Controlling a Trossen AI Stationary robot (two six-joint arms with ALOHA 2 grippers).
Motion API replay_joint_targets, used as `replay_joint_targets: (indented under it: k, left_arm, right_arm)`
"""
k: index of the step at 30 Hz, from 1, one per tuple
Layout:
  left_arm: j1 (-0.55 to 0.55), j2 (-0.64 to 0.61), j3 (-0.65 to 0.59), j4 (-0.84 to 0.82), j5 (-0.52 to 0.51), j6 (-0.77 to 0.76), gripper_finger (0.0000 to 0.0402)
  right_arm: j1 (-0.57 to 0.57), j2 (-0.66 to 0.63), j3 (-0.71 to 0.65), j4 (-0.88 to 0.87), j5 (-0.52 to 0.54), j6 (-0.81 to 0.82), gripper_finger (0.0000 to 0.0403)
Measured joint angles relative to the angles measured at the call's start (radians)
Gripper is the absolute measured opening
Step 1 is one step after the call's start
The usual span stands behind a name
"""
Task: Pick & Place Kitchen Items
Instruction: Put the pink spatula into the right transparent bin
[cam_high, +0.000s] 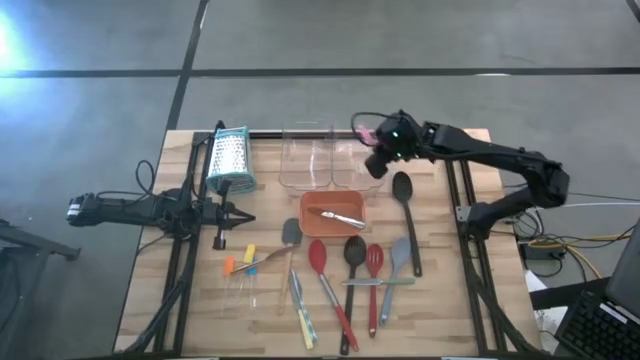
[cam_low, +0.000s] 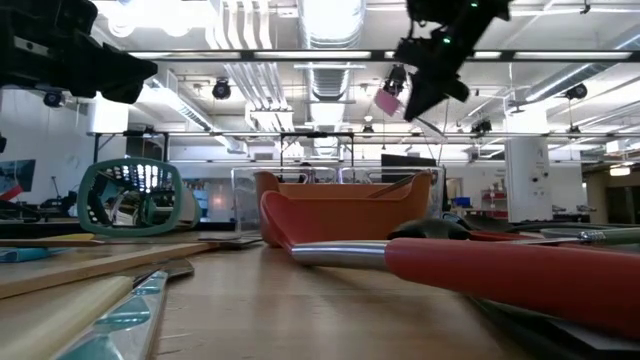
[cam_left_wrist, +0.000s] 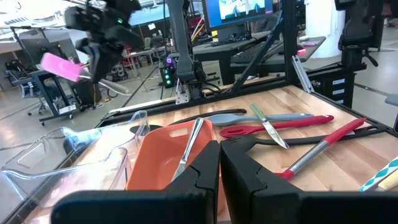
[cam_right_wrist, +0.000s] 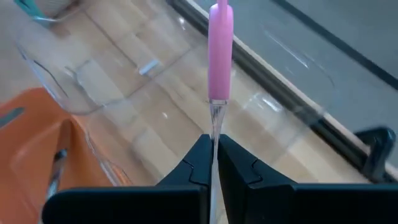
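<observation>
Your wooden surface (cam_high: 440, 300) carries the clear tubs (cam_high: 330, 160) at its far edge. Above them your right gripper (cam_high: 372, 140) has its fingers clamped on a pink-handled tool (cam_right_wrist: 220, 43). Your left gripper (cam_high: 238, 216), fingers closed and empty, waits beside the grater (cam_high: 230, 158).

Far edge of table (cam_high: 440, 300): blocked by box grater (cam_high: 229, 158) and two clear tubs (cam_high: 330, 160) | centre: taken by orange tray (cam_high: 333, 213) | near half: crowded with long-handled utensils (cam_high: 355, 275) lying close together | left strip by left gripper (cam_high: 243, 217): bare wood, passable | right edge beside black spoon (cam_high: 406, 215): narrow free lane
</observation>
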Motion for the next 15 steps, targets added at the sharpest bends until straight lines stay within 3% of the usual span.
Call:
replay_joint_targets:
  k: [8, 11, 15]
  left_arm:
    - [0.000, 0.000, 0.000, 0.000, 0.000, 0.000, 0.0019]
    - [0.000, 0.000, 0.000, 0.000, 0.000, 0.000, 0.0019]
    - [0.000, 0.000, 0.000, 0.000, 0.000, 0.000, 0.0019]
  right_arm:
    - [-0.083, 0.211, 0.239, -0.172, -0.036, -0.051, 0.0008]
    - [-0.115, 0.275, 0.281, -0.194, -0.053, -0.051, 0.0008]
    - [-0.155, 0.348, 0.300, -0.196, -0.151, -0.051, 0.0008]
